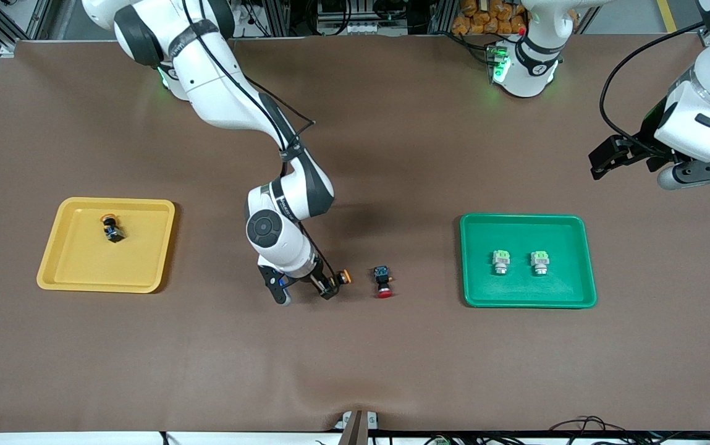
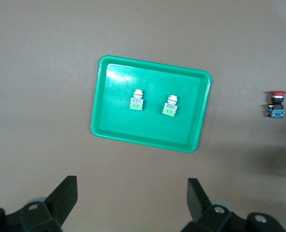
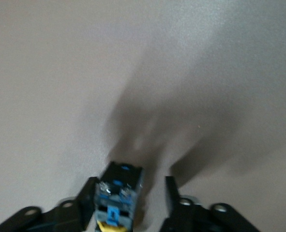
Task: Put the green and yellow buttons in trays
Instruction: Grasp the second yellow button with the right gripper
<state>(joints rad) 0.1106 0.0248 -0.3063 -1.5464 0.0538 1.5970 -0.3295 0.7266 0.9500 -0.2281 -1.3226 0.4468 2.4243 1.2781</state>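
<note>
Orange-yellow-capped push-button switch with black-and-blue body [image 1: 337, 279] lies on the brown table cover [image 1: 392, 371] near mid-table, between the fingers of the right gripper [image 1: 308, 290]; in the right wrist view its body [image 3: 117, 195] touches one finger [image 3: 87, 203] while a gap remains to the other finger [image 3: 171, 193], so the jaws stand partly closed and not yet clamped on it. Just beside it, toward the left arm's end, lies a red-capped black-and-blue switch [image 1: 383, 282], apart from the gripper. Shallow yellow plastic tray with rounded corners [image 1: 70, 272], toward the right arm's end, holds a second orange-yellow-capped switch [image 1: 110, 227] close to the rim farthest from the front camera; most of the tray floor is bare. Shallow green plastic tray [image 1: 472, 296], toward the left arm's end, holds two pale-green-topped switches with white-silver bodies [image 1: 501, 261] [image 1: 539, 261] side by side, apart, mid-tray. Left gripper [image 2: 132, 193] waits in the air above the brown table cover at its own end, fingers wide apart, nothing between them. Broad bare cover lies between trays and front edge. No legible writing on switches or trays. Held switch's cap is cut off in the right wrist view.
</note>
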